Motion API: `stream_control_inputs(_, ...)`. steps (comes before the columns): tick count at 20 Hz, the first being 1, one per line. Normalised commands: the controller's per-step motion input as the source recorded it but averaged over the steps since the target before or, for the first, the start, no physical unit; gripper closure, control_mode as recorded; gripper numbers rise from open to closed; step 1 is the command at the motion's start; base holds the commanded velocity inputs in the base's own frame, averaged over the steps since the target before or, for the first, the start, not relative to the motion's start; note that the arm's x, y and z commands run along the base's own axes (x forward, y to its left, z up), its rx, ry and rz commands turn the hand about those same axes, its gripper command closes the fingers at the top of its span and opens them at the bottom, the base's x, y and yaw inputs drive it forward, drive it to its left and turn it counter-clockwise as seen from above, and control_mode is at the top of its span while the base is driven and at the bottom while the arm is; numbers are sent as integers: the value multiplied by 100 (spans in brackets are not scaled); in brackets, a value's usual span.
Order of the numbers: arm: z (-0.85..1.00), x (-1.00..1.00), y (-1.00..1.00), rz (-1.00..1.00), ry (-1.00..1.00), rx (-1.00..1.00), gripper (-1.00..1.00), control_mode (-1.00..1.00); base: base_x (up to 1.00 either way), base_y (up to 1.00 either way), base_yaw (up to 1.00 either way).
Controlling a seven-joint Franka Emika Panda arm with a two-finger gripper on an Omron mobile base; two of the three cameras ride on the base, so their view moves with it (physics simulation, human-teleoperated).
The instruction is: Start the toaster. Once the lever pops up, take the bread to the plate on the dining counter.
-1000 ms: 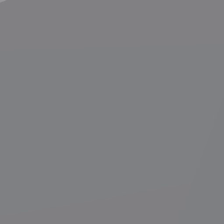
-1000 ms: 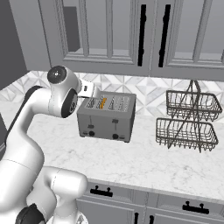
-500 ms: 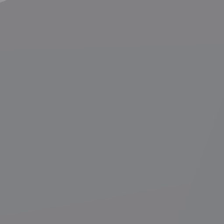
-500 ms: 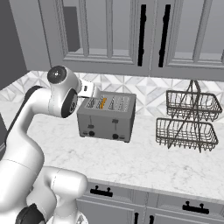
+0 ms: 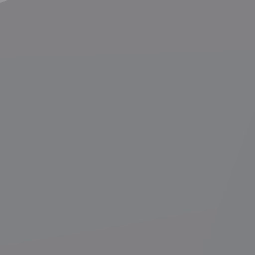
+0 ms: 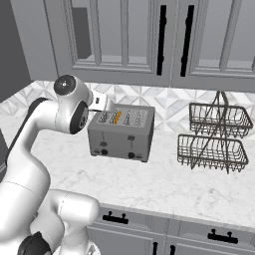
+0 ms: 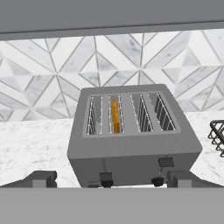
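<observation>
The bread (image 7: 115,116) stands on edge in the toaster's (image 7: 131,144) second slot from the left, its long axis running front to back. The tool (image 7: 112,178) hovers released just before the toaster's front, fingertips (image 7: 43,178) spread wide, arm bent over the tabletop (image 6: 164,182).

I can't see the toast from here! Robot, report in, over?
Gripper open, in front of the grey four-slot metal toaster. Golden-edged bread slice sits in the second slot from the left. Nothing blocking the toaster's front.
</observation>
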Motion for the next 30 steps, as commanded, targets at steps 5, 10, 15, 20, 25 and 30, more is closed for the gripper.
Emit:
stream_control_inputs(5,0,0,0,0,0,0,-100,-100,0,0,0)
stream_control_inputs(10,0,0,0,0,0,0,-100,-100,0,0,0)
stream_control_inputs(15,0,0,0,0,0,0,-100,-100,0,0,0)
stream_control_inputs(20,0,0,0,0,0,0,-100,-100,0,0,0)
stream_control_inputs(25,0,0,0,0,0,0,-100,-100,0,0,0)
stream_control_inputs(30,0,0,0,0,0,0,-100,-100,0,0,0)
